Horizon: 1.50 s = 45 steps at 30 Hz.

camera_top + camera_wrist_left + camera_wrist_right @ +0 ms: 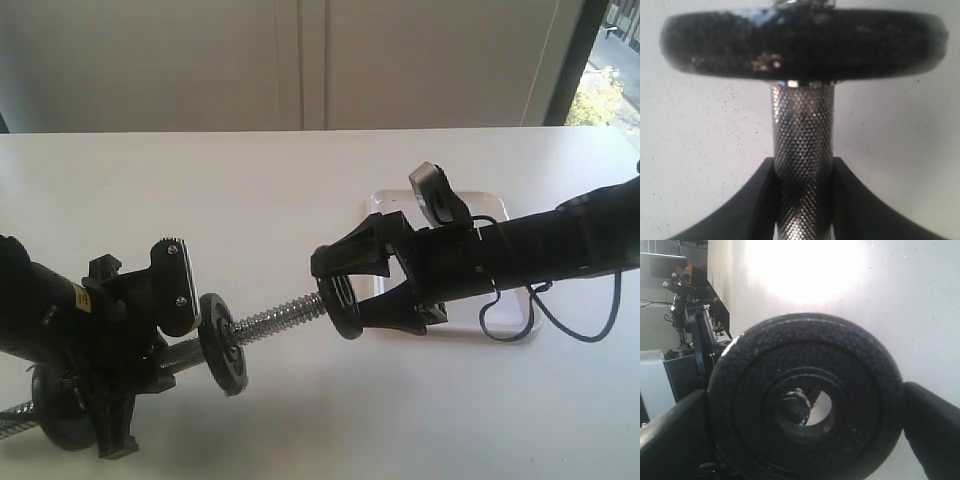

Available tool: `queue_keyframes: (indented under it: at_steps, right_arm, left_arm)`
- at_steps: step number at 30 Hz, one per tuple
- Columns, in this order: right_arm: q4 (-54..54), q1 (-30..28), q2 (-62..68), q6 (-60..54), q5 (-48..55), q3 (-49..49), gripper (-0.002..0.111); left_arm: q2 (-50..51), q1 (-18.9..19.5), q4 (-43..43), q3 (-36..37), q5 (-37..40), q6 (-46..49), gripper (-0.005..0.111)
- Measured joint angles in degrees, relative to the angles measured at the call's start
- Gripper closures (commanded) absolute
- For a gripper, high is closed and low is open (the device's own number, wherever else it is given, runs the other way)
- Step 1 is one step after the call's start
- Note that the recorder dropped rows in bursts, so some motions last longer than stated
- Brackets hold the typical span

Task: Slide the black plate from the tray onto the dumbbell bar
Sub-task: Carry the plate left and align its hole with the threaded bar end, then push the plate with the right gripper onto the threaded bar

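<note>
My right gripper (335,292) is shut on the black plate (344,318), holding it by its rim, on edge and above the table. In the right wrist view the plate (805,400) fills the space between the fingers (935,425), and the bar's tip (796,407) shows off-centre through its hole. The dumbbell bar (285,315) points its threaded end at the plate and reaches its face. My left gripper (165,350) is shut on the bar's knurled middle (802,150). A fitted black disc (222,343) sits just beyond the left fingers (755,205). The white tray (515,315) lies under the right arm.
Another black disc (60,415) sits on the bar's other end at the lower left. A black cable (560,325) loops down from the right arm over the tray's edge. A white wall runs behind the table's far edge.
</note>
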Motion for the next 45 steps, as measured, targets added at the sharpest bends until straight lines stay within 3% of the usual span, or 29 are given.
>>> queue_keyframes:
  at_steps: [9, 45]
  right_arm:
    - [0.7, 2.7, 0.0, 0.3, -1.4, 0.0, 0.108]
    - [2.9, 3.4, -2.8, 3.1, -0.5, 0.1, 0.108]
  left_arm:
    - [0.0, 0.0, 0.7, 0.0, 0.8, 0.0, 0.107]
    - [0.0, 0.0, 0.7, 0.0, 0.4, -2.6, 0.107]
